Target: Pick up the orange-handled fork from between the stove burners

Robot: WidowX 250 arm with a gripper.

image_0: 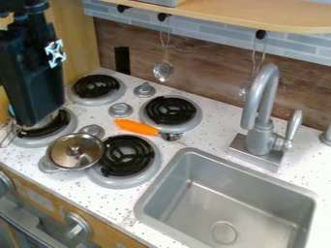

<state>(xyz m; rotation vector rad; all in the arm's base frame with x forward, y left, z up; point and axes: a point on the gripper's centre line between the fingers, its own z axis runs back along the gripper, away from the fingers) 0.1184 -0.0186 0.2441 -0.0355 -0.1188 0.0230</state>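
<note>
Gripper, black and boxy, hangs at the upper left, just over the black-coiled left front burner of a speckled white surface. Whether it is open or closed on anything cannot be told, since its own dark body covers the place where it would grip. Right under it shows part of a silvery metal vessel, probably a small pot, at that burner; whether it is held or merely stands there is hidden too.

Just beside this burner, a round, shiny silver metal lid lies with its knob upward, overlapping the edge of the right front burner. It seems propped on that burner's rim and a round grey control knob, which would keep it off the surface. An orange-handled utensil with a metal head lies between the front and back burners, its head near the rim of the right back burner; lying flat, it probably needs no other support. Two metal utensils hang from black hooks below the wooden shelf, presumably to keep them off the surface. To the right are a grey sink and a curved grey faucet.
</note>
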